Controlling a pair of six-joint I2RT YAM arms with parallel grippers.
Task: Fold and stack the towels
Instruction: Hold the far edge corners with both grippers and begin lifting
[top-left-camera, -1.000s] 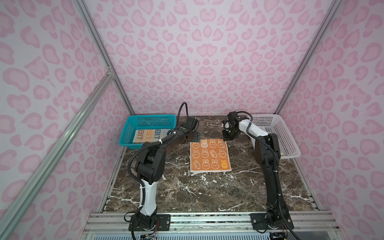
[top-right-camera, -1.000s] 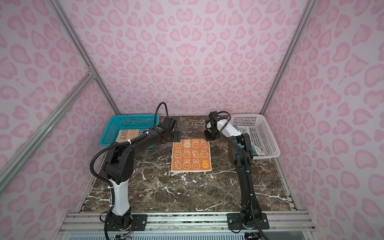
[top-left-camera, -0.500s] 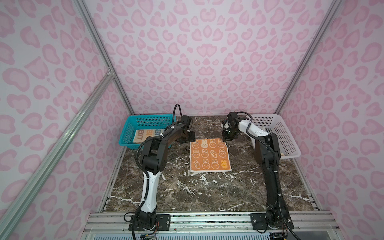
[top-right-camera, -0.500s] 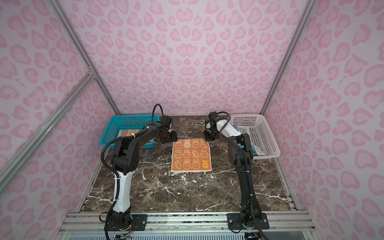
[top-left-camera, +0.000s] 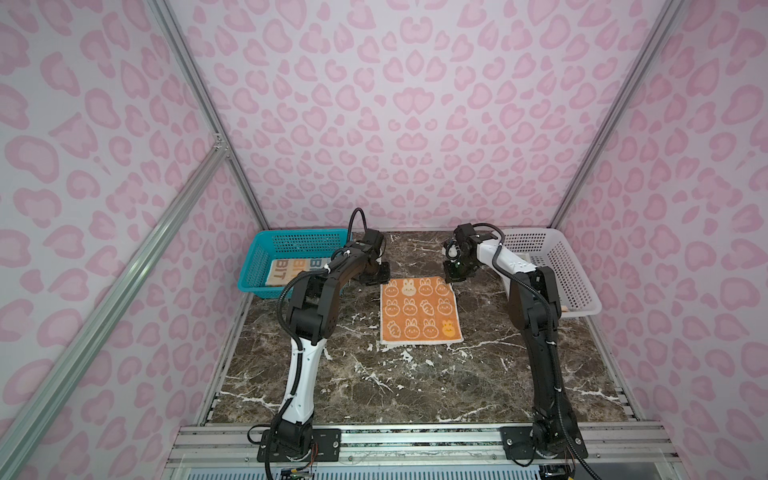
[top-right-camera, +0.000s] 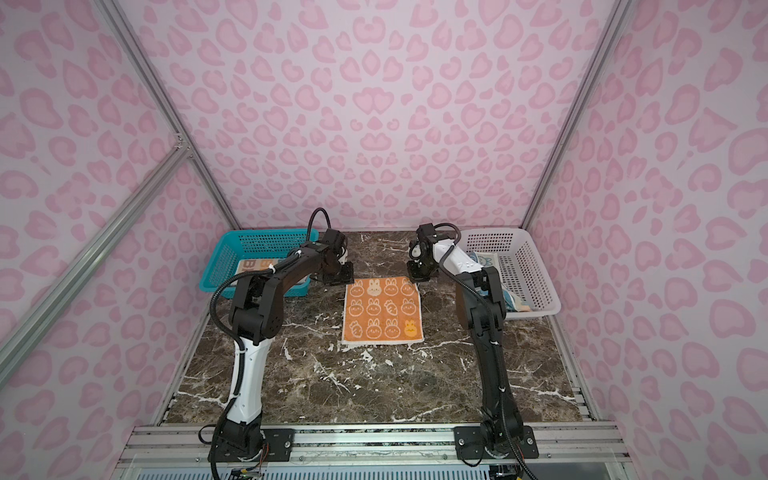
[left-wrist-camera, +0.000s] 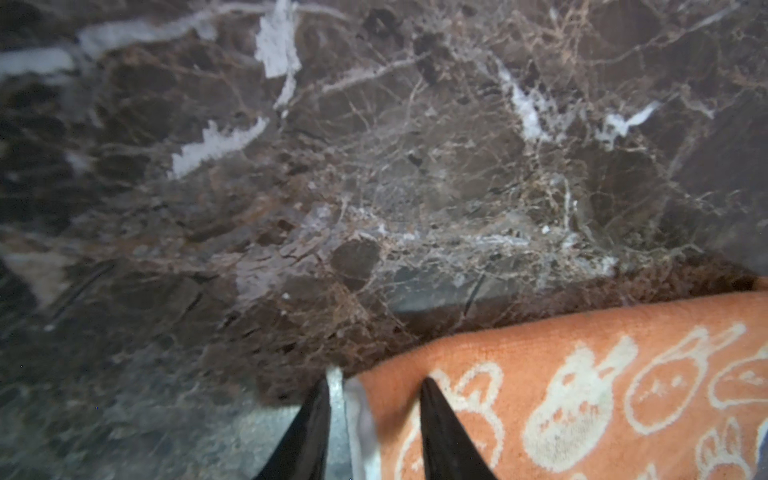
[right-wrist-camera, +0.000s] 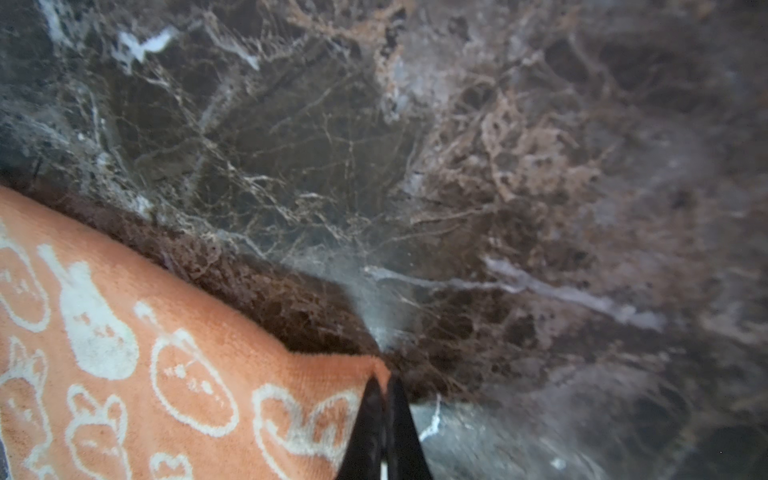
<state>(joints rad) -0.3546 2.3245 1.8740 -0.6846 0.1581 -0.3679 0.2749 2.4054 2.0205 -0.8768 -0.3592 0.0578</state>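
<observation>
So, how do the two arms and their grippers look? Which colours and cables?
Both arms are mostly black. The left arm has a white lower link, the right arm a white forearm. A black ribbed cable runs along each. The left gripper and right gripper have black, pointed fingers.

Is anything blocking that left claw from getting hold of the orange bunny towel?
Nothing visible does. The left gripper straddles one far corner of the orange towel; the right gripper is pinching the other.

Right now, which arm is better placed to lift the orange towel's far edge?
Right: the right tool is shut on an orange towel corner; the left tool straddles the other, jaws apart.
</observation>
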